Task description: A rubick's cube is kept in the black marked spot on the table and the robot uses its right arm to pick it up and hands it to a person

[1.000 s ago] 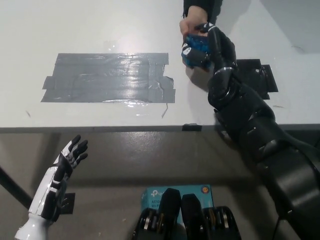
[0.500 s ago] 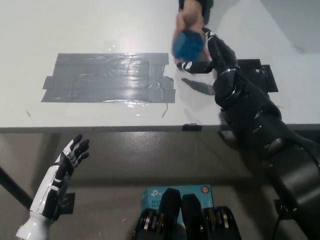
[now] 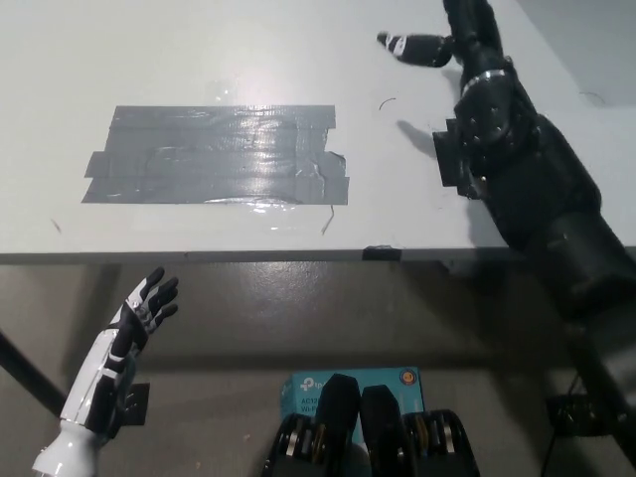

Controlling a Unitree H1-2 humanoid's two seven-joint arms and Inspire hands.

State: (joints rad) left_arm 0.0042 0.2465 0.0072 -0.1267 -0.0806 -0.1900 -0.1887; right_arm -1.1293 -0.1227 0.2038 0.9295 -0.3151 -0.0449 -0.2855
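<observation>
No Rubik's cube and no person appear in the head view. My black right hand [image 3: 449,38] is raised over the far right of the white table [image 3: 179,50], partly cut off by the picture's top edge. Its fingers are spread and it holds nothing. The black marked spot [image 3: 450,164] lies under my right forearm, and only its left edge shows. My white left hand [image 3: 137,320] rests low at the left, below the table's front edge, open with fingers apart.
A large patch of grey tape [image 3: 219,154] covers the middle of the table. The table's front edge [image 3: 199,256] runs across the picture. A blue box [image 3: 303,390] lies on the floor below.
The person's hand took the blue cube from my right hand and drew back out of view. My right hand, now empty, has moved up and farther away. The left hand stayed put.
</observation>
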